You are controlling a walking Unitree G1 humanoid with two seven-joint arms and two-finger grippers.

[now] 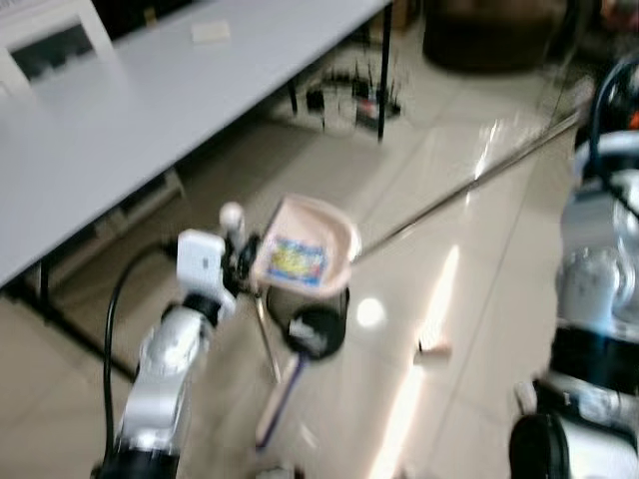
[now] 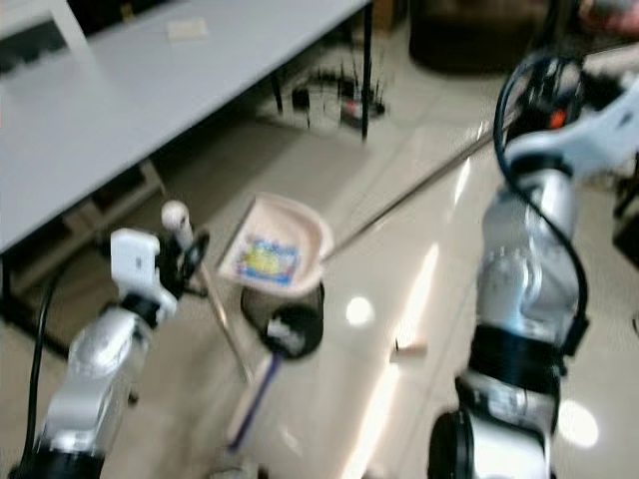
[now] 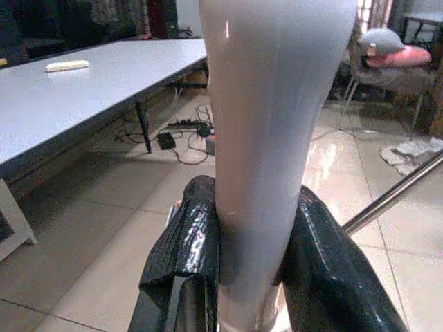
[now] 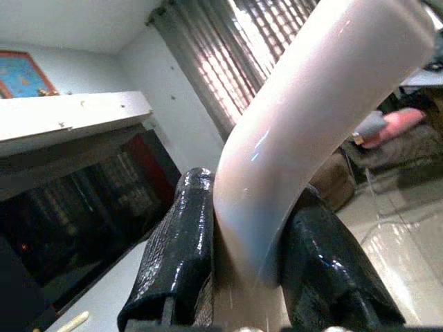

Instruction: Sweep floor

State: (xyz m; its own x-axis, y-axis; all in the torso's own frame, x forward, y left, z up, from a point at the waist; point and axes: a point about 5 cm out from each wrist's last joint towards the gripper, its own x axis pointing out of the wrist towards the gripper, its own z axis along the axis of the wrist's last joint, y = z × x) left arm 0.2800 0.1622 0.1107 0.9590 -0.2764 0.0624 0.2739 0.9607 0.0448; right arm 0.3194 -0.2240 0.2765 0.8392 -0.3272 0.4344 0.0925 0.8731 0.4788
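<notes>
Blur softens the head views. The left tool (image 3: 252, 277) clamps a smooth cream broom handle (image 3: 270, 138); the pink dustpan (image 1: 305, 251) hangs over glossy floor tiles (image 1: 469, 299). The right tool (image 4: 242, 277) grips the curved dustpan handle (image 4: 297, 124).

Both head views are motion-blurred, softening all edges. Bright glare streaks cross the glossy floor (image 1: 429, 299) just right of the dustpan (image 1: 300, 254), and daylight enters through the blinds (image 4: 277, 34). The wrist views are sharper, with specular highlights on the pale handle (image 3: 270, 138).
</notes>
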